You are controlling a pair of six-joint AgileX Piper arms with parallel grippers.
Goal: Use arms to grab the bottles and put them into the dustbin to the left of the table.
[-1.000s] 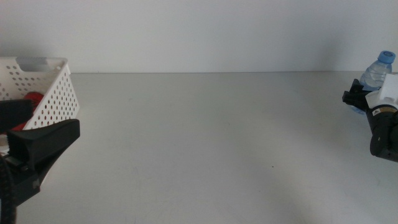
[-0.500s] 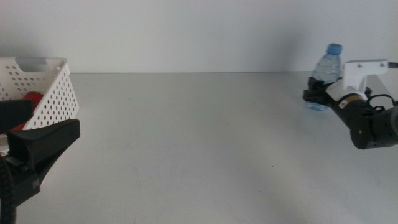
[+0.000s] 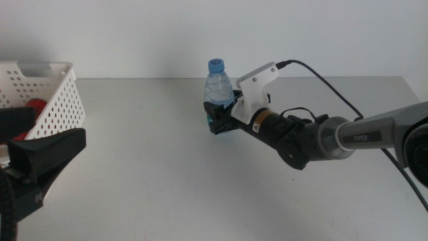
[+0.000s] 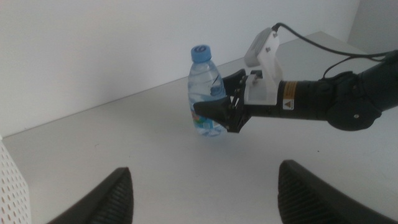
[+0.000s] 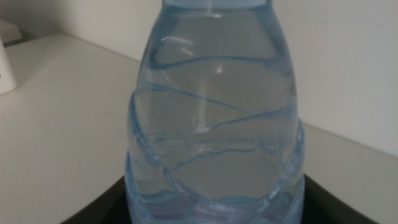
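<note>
My right gripper (image 3: 219, 122) has come in from the right to the middle of the table and is shut on the small clear-blue water bottle (image 3: 219, 87), low on its body. The bottle stands upright with its blue cap on top, its base close to the tabletop. It also shows in the left wrist view (image 4: 205, 93) and fills the right wrist view (image 5: 214, 124). My left gripper (image 4: 205, 173) waits open and empty at the front left, beside the white dustbin (image 3: 57, 90). A red can (image 3: 35, 106) lies in the dustbin. The yellow tea bottle is out of view.
The grey-white table (image 3: 167, 181) runs back to a white wall. The right arm's black cable (image 3: 328, 80) arcs above the table's right half. A corner of the dustbin (image 4: 9, 177) shows in the left wrist view.
My right gripper has carried the water bottle from the table's far right edge leftward to the middle. The left arm has not moved.
</note>
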